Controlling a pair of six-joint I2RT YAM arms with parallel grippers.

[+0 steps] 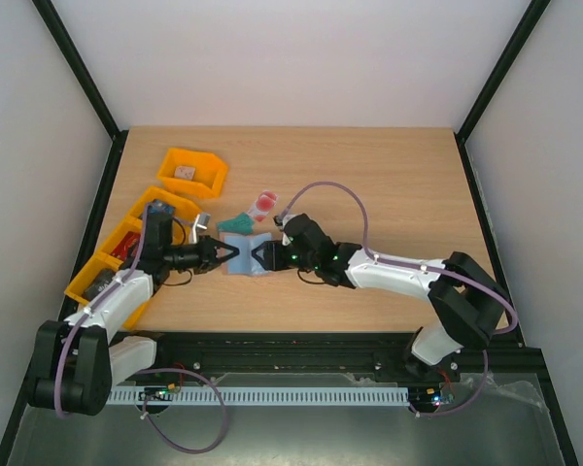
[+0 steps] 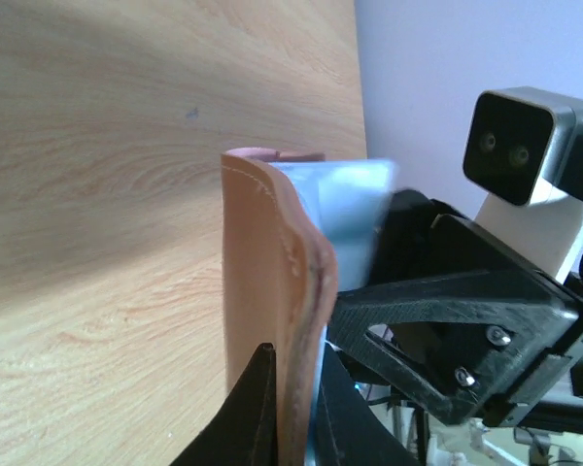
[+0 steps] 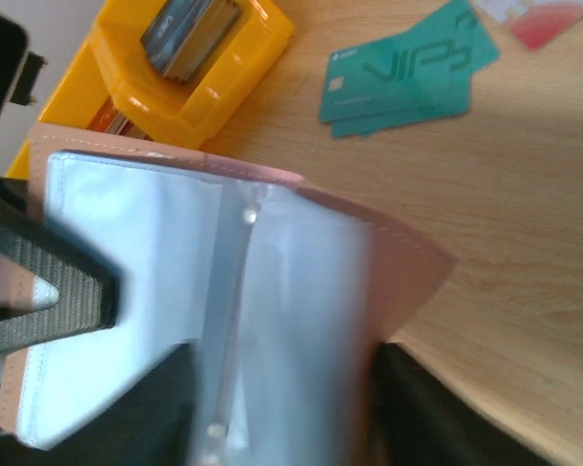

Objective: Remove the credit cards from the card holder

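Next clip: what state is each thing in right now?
card holder: unfolded, grey-blue inside showing
left hand: shut on the card holder's edge
right hand: fingers straddle the card holder, grip unclear
teal card: out, flat on the table
pale card: out, flat on the table

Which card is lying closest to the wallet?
The teal-green card; the pale one with the red mark lies farther away, beyond the green one.
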